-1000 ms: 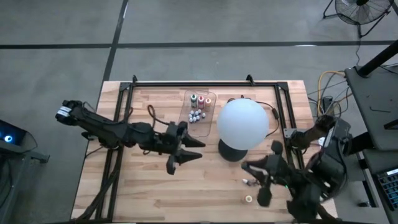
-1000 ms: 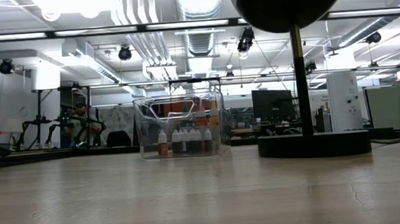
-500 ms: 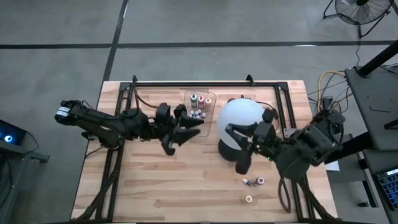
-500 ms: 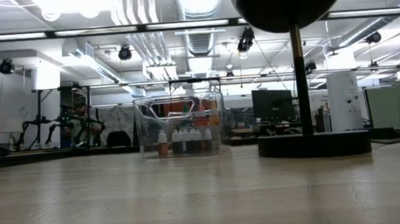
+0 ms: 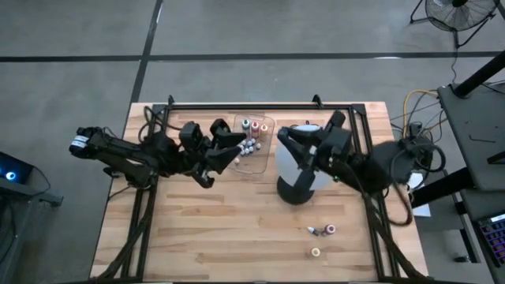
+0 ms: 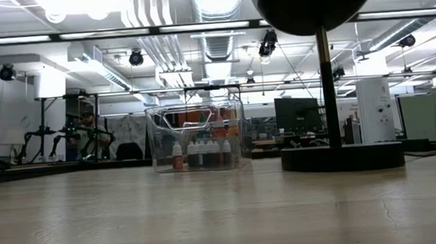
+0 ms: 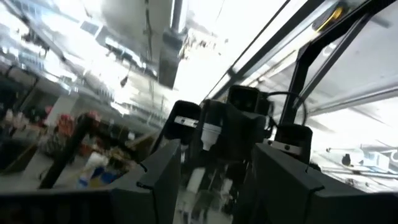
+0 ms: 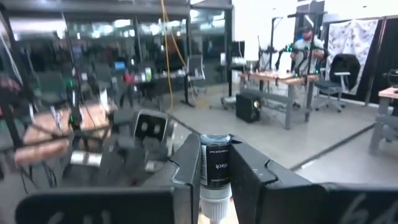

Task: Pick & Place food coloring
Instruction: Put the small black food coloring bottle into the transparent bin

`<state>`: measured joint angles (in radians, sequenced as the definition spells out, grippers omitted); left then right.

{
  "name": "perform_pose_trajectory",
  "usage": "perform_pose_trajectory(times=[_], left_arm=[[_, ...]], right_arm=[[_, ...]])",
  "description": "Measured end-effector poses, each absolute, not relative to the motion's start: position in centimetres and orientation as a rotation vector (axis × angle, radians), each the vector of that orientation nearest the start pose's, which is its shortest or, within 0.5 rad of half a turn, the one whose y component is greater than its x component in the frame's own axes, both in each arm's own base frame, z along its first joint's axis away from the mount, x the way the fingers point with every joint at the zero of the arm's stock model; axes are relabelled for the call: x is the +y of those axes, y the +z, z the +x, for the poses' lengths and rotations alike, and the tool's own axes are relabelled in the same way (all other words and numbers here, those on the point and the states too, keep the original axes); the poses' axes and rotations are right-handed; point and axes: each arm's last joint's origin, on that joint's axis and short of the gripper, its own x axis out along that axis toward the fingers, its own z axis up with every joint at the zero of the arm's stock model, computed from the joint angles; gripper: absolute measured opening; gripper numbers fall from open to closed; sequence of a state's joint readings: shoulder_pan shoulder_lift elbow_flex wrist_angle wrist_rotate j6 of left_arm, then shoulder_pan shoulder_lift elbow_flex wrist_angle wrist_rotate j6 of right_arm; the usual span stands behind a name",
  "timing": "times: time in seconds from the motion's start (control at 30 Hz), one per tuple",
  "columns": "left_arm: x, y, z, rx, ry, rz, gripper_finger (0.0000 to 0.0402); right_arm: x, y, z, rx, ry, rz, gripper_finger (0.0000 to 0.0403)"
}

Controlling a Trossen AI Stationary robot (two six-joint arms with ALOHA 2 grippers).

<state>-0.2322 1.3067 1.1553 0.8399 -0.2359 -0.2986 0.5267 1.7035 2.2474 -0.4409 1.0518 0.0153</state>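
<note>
**Two arms raised over the bench, one vial in the right end effector**

Two dark arms hang above the wooden bench [image 5: 205, 229]. The right end effector [image 8: 214, 171] is clamped on a small dark vial [image 8: 215, 163] with a black label, held upside down between its fingers; seen from above, it sits over the white globe lamp [image 5: 293, 162]. The left end effector [image 5: 225, 155] hovers just beside the clear plastic tray [image 5: 264, 170], its fingers parted with nothing between them. Most of the food coloring bottles [image 5: 251, 136] stand clustered inside that tray, red, green and white-capped; from bench level they [image 6: 201, 154] line up behind its clear wall. Three stray pieces lie on the bare wood near the front right: two small vials [image 5: 322, 230] side by side, and a yellowish cap-like one [image 5: 316, 252] just in front of them.
</note>
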Motion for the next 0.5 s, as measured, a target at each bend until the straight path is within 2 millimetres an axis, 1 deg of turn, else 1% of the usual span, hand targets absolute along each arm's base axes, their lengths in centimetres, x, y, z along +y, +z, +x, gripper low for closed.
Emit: perform_pose_trajectory(times=[0.13, 0.23, 0.37, 0.5], left_arm=[[-5.5, 44.8, 26.6, -0.750, -0.086, -0.411, 0.0170], [-5.1, 45.1, 26.3, -0.806, -0.076, -0.402, 0.0170], [-4.7, 45.3, 26.2, -0.834, -0.074, -0.417, 0.0170], [-4.6, 45.5, 25.9, -0.864, -0.093, -0.436, 0.0170]], right_arm=[[13.0, 55.9, 29.5, -0.161, -0.513, 0.116, 0.0049], [12.8, 56.0, 30.5, -0.209, -0.520, 0.118, 0.0049], [12.8, 56.0, 32.0, -0.278, -0.547, 0.117, 0.0049], [12.8, 55.5, 33.7, -0.346, -0.533, 0.120, 0.0049]])
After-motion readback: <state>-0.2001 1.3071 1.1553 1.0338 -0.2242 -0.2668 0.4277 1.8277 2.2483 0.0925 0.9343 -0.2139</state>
